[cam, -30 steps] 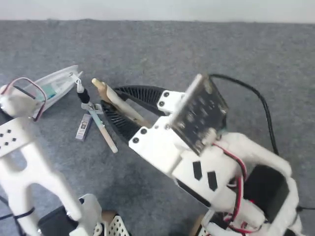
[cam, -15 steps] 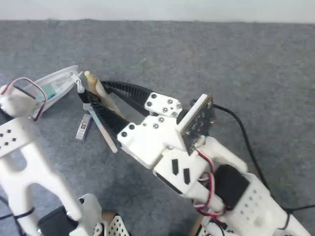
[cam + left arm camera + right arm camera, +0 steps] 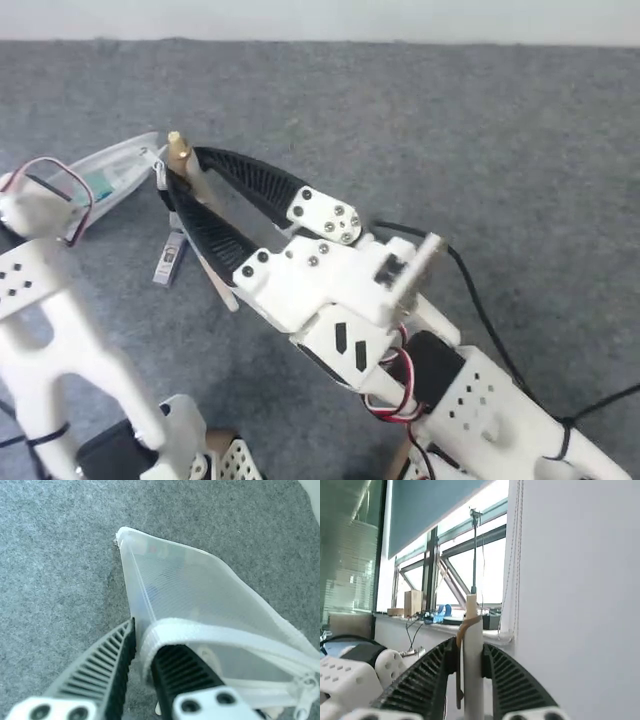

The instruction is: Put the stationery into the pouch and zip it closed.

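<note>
1. Over the last second the right arm has swung left across the grey worktop (image 3: 450, 130), carrying its pen toward the pouch. The circuit board on its wrist has turned from facing the camera to edge-on.
2. The right tool (image 3: 182, 165) is clamped shut on a cream pen (image 3: 180, 150). The two black ribbed fingers press on either side of the barrel.
3. In the right wrist view, the right tool (image 3: 470, 647) holds the pen (image 3: 472, 630) upright between the fingers. A brown clip runs down the side of the pen.
4. From the high view, the pen's tip sits just beside the near end of the pouch (image 3: 115, 170). The pouch lies at the left side of the worktop.
5. In the left wrist view, the left tool (image 3: 145, 640) is closed on the white zip edge of the translucent pouch (image 3: 190, 595), pinching it between the fingers.
6. A white pen (image 3: 218, 280) lies on the worktop, partly under the right tool's lower finger.
7. A small grey rectangular item (image 3: 170, 258) lies just beside that white pen, outside the pouch.
</note>
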`<action>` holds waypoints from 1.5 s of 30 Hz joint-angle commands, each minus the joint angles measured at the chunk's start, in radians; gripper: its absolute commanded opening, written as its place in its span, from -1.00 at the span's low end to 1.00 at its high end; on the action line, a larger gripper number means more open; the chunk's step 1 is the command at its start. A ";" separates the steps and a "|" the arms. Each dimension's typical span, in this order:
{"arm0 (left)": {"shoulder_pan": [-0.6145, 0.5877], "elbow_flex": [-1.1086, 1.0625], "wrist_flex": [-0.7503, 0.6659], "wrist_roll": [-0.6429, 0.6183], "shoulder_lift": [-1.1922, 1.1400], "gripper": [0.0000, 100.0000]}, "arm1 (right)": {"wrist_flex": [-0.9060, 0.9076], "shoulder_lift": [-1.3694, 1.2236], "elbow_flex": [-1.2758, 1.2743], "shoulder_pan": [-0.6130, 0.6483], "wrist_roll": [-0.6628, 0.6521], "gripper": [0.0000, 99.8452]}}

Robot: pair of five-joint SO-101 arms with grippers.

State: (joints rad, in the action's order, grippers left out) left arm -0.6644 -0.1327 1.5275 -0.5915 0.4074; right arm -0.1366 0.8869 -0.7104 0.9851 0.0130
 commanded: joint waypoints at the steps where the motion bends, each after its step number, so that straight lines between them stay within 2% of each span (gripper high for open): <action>1: 0.003 0.048 -0.003 -0.012 0.005 -0.98 | -0.136 -0.056 0.017 -0.018 0.009 -0.99; 10: 0.003 0.048 -0.003 -0.012 0.005 -0.98 | -0.440 -0.272 0.040 -0.019 0.009 -0.99; 23: 0.006 0.048 -0.003 -0.012 0.005 -0.98 | -0.461 -0.610 0.333 -0.016 0.011 -0.99; 30: 0.008 0.048 -0.003 -0.012 0.005 -0.98 | -0.622 -0.803 0.456 -0.016 0.009 -0.99; 45: 0.003 0.048 -0.003 -0.012 0.005 -0.98 | -0.627 -0.981 0.551 0.001 0.011 -0.99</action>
State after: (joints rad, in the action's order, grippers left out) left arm -0.6644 -0.1327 1.5275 -0.5915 0.4074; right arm -0.7442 -0.0936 -0.2332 0.9805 0.0130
